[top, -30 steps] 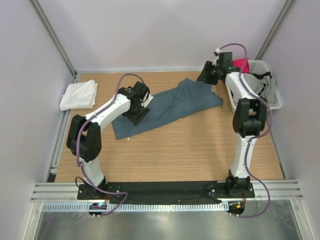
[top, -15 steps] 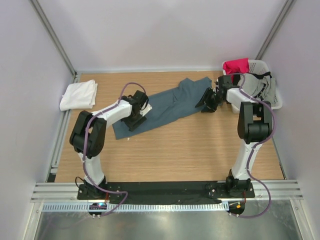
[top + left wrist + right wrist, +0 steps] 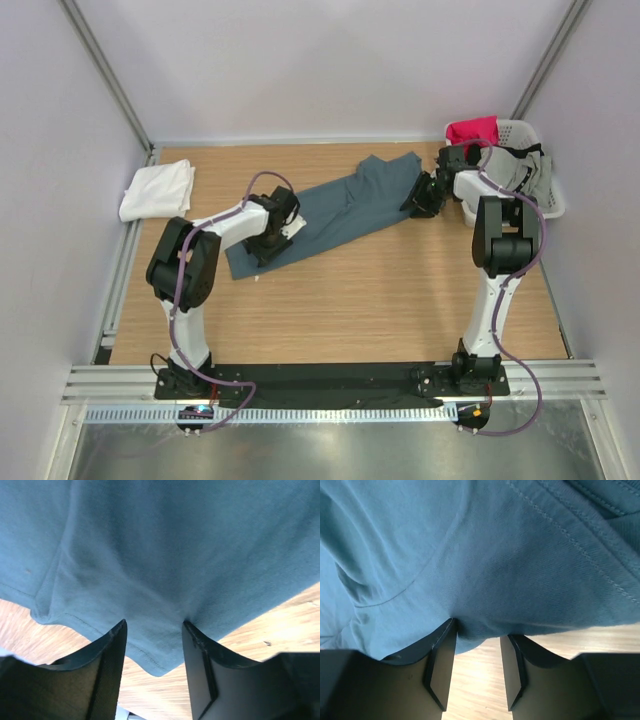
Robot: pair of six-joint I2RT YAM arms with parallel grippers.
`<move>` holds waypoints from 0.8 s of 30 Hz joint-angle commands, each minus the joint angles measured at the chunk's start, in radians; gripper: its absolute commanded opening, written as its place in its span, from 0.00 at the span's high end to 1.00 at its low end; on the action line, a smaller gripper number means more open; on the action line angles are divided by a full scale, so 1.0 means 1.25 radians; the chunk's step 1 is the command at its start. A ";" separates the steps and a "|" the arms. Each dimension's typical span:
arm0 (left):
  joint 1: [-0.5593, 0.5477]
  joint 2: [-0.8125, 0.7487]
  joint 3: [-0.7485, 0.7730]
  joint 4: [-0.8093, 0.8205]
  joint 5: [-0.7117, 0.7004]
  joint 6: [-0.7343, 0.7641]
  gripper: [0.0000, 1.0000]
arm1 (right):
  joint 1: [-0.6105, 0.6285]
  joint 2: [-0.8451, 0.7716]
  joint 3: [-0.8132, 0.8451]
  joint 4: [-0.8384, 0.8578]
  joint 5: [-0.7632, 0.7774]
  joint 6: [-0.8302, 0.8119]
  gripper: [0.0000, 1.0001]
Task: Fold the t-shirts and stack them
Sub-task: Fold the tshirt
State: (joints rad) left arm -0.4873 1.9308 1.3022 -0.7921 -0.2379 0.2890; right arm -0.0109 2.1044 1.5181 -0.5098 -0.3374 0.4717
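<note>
Setting: a pale-walled booth with a light wooden desk [image 3: 340,300]; both arms are bolted at its near edge.
Blue tee: the large soft slate-blue t-shirt [image 3: 345,205] lies unfolded and slantwise across the far middle of the desk, near-left hem to far-right end.
White tee: the compact white cotton t-shirt [image 3: 157,190] sits in the far-left corner, well apart from the blue one.
Left tool [image 3: 154,630]: down on the near-left hem, jaws part-way apart and straddling the cloth's edge, nothing pinched yet.
Right tool [image 3: 477,630]: down on the far-right edge, jaws likewise half-wide, plain cloth edge at the fingertips and bare wood between them.
Changed: a second ago the right arm was raised over the far-right corner, and it has since dropped onto the cloth. The left has dropped to the hem. Both tools have narrowed.
Meaning: probably a two-ended grasp to start the first fold. Folding, and stacking with the white tee, still lie ahead.
Beyond: a white plastic basket [image 3: 545,190] holding more clothes, far right, beside the right arm.
</note>
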 commanded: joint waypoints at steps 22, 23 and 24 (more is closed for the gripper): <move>-0.274 0.021 0.139 -0.203 0.299 -0.097 1.00 | 0.060 0.255 0.384 0.048 0.065 -0.102 0.67; -0.291 0.033 0.155 -0.217 0.314 -0.097 1.00 | 0.065 0.266 0.416 0.050 0.064 -0.105 0.67; -0.300 0.043 0.189 -0.223 0.318 -0.099 1.00 | 0.070 0.276 0.432 0.050 0.064 -0.107 0.67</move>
State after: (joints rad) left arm -0.8333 1.9499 1.4559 -0.9993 0.0837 0.1841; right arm 0.0444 2.4104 1.9823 -0.4782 -0.2802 0.3672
